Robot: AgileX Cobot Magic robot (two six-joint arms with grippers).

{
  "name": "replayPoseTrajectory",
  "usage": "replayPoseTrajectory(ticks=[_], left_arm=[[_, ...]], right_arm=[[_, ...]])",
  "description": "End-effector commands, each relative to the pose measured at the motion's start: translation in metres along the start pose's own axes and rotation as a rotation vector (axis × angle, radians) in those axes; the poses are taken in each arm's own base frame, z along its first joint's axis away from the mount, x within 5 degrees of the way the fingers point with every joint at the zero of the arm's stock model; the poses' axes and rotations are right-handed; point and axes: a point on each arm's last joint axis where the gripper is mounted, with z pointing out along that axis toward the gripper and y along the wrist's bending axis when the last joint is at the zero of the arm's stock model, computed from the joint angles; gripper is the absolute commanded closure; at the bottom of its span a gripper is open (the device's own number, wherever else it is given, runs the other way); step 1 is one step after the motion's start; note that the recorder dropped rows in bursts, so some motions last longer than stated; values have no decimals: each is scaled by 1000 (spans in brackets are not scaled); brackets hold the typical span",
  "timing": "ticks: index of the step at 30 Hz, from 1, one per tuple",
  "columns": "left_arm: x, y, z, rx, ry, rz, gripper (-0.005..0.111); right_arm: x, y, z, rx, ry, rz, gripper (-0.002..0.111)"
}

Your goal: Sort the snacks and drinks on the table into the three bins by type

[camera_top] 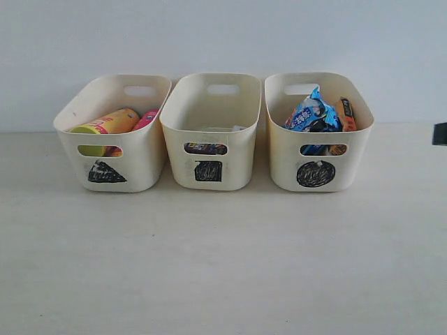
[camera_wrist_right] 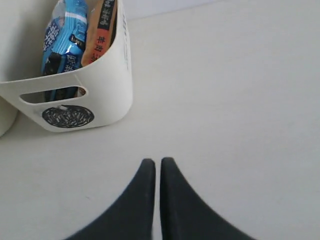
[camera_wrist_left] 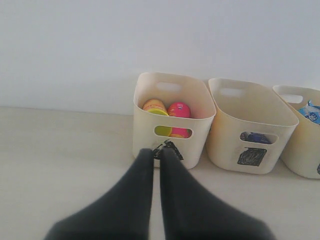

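Three cream bins stand in a row on the table (camera_top: 223, 265). The triangle bin (camera_top: 112, 136) holds the yellow-orange chip tube (camera_top: 108, 123) and the pink chip tube (camera_top: 145, 118). Through the square bin's (camera_top: 209, 132) handle slot a dark purple-black carton (camera_top: 204, 148) shows; the blue and white carton is barely visible. The circle bin (camera_top: 318, 132) holds the blue crinkly bag (camera_top: 311, 113) and the orange-brown packet (camera_top: 346, 114). My left gripper (camera_wrist_left: 157, 151) is shut and empty, short of the triangle bin (camera_wrist_left: 172, 120). My right gripper (camera_wrist_right: 156, 161) is shut and empty over bare table beside the circle bin (camera_wrist_right: 75, 95).
A pale wall runs close behind the bins. A dark bit of my right arm pokes in at the right edge of the exterior view. My left arm does not show in the exterior view.
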Motion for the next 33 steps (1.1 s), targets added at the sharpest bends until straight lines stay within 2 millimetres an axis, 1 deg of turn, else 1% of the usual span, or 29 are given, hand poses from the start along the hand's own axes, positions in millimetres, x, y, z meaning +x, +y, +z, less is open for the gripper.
replayPoseTrajectory(ticks=[1, 2, 6, 9, 12, 16, 21, 33], left_arm=[[1, 0, 0, 6, -1, 2, 102], [1, 0, 0, 6, -1, 2, 102], [1, 0, 0, 6, -1, 2, 102], [1, 0, 0, 5, -2, 4, 102], [1, 0, 0, 5, -2, 4, 102], [1, 0, 0, 5, 0, 4, 102], [1, 0, 0, 5, -2, 4, 102], [1, 0, 0, 6, -4, 4, 102]], right_arm=[[17, -9, -42, -19, -139, -27, 108], [22, -10, -46, -21, -147, -27, 108], [38, -16, -80, -49, -282, -14, 108], [47, -20, -100, -63, -364, -2, 108], [52, -21, -114, -109, -423, 91, 108], [55, -22, -131, -134, -505, 103, 108], [57, -23, -139, -146, -547, 108, 108], [57, -23, -139, -146, -547, 106, 108]])
